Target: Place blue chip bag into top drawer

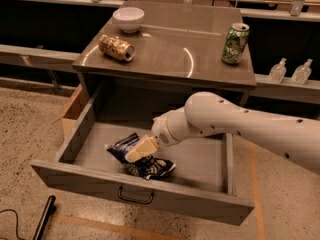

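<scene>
The top drawer (192, 200) is pulled wide open under the table, with its dark pull handle (135, 196) on the front panel. The blue chip bag (154, 168) is inside the drawer, left of centre, crumpled and resting low on the drawer floor. My gripper (141, 149) reaches down into the drawer from the right on a white arm (240, 124). It sits on top of the bag and is wide open. The cream fingers (145, 146) cover the middle of the bag.
On the tabletop (170, 54) are a gold-patterned can (116, 47) lying on its side, a white bowl (128, 19) and an upright green can (235, 44). Two clear bottles (277, 70) stand at the right. A cardboard box (72, 109) is left of the drawer. A black rod (44, 219) lies on the floor.
</scene>
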